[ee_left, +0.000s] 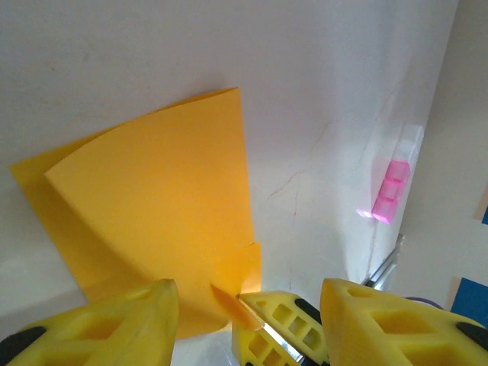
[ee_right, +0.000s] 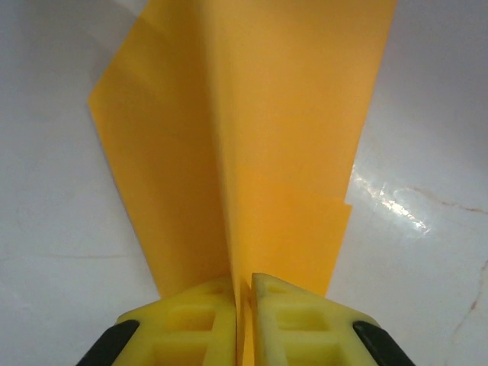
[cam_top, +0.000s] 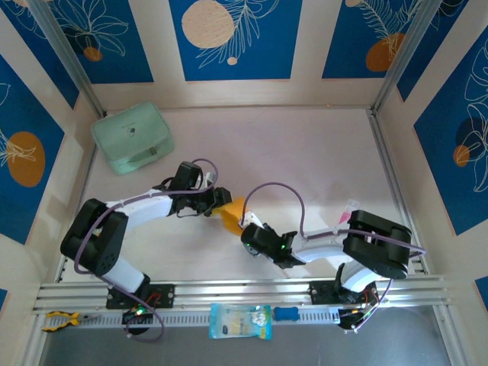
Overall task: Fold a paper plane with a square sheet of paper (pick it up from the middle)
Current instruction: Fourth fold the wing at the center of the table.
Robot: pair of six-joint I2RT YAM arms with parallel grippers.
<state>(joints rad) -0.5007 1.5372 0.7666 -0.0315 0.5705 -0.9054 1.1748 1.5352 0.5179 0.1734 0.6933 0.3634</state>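
On the pale table [cam_top: 305, 152], near its middle, a creased orange-yellow sheet of paper [ee_right: 267, 152] sits between both arms; right claw [ee_right: 242, 320] clamps its centre fold, left claw [ee_left: 249, 297] gapes apart around that end.

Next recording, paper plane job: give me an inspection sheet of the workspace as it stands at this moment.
Surface: pale marbled table, with faint hairline marks.
Job's things: orange-yellow paper, partly folded with a centre crease, not yet a plane.
Clutter: mint-green case at far left; pink blocks in clear wrap on the table; pale blue packet, small blue object and yellow-handled tool on the near rail.
Grippers: right gripper shut on the paper's crease; left gripper open beside the paper.
Cables: purple cables loop off both arms, one arcing near the paper.
Surroundings: blue leaf-patterned wall panels on three sides.
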